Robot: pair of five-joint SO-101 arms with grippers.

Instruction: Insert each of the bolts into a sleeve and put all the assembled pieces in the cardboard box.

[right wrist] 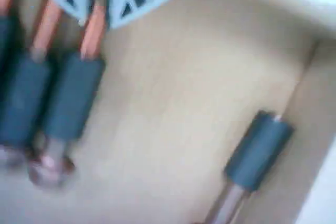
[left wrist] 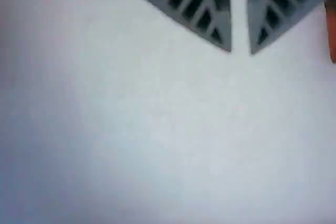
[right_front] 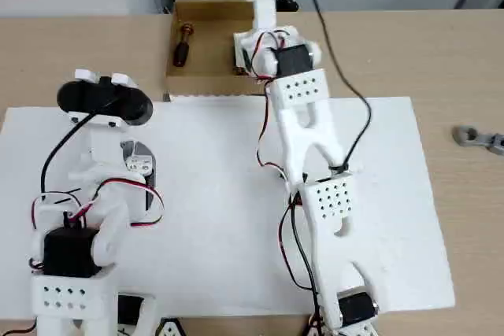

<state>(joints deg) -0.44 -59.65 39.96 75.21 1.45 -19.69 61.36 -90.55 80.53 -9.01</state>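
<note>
The cardboard box (right_front: 206,76) stands at the table's far edge. My right gripper (right wrist: 97,18) is down inside it, shut on the copper shaft of a bolt whose dark sleeve (right wrist: 71,98) hangs just above the box floor (right wrist: 173,103). A second assembled piece (right wrist: 23,98) lies right beside the held one, and a third (right wrist: 257,150) rests against the box wall. From above, one assembled piece (right_front: 183,45) lies in the box's left part, with the right gripper (right_front: 246,57) at the box's right side. My left gripper (left wrist: 240,50) hovers over the white sheet, fingers nearly together with nothing between them.
A white sheet (right_front: 213,218) covers most of the table in front of the box. A small metal tool (right_front: 476,139) lies on the bare wood at the far right. The left arm's base and cables (right_front: 79,226) take up the near left corner.
</note>
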